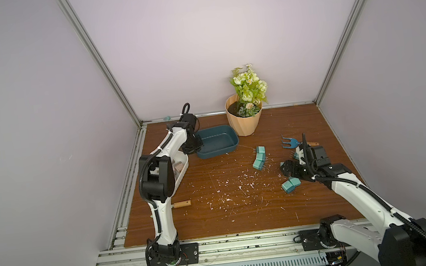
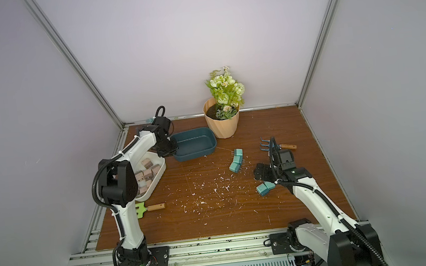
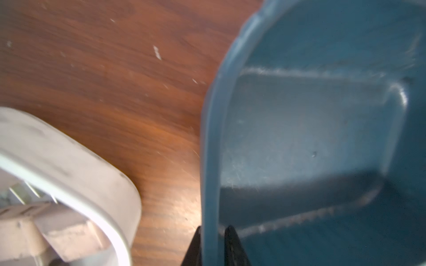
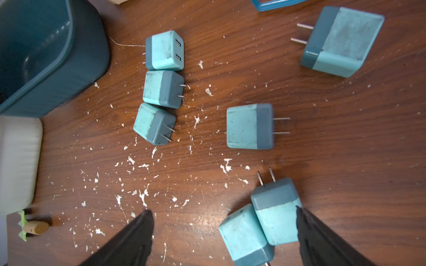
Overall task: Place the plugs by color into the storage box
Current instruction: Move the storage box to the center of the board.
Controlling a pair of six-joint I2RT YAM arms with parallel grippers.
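Observation:
Several teal plugs lie on the wooden table: a row of three [image 1: 259,158] [image 4: 161,88], two single ones [image 4: 250,126], and a pair [image 1: 290,185] [image 4: 260,225]. My right gripper [image 1: 287,170] [image 4: 223,211] hovers open just above that pair; one plug of it sits beside a fingertip [image 4: 302,216]. Beige-pink plugs [image 2: 146,171] fill the white storage box [image 2: 160,169] at the left. My left gripper [image 1: 194,149] [image 3: 213,232] is shut on the near-left rim of the empty dark teal storage box [image 1: 215,141] [image 3: 208,138], one jaw inside and one outside.
A peach flower pot [image 1: 244,121] stands behind the teal box. A blue garden fork [image 1: 289,142] lies behind my right gripper. A green trowel with a wooden handle [image 2: 149,208] lies by the left arm's base. White flecks litter the table.

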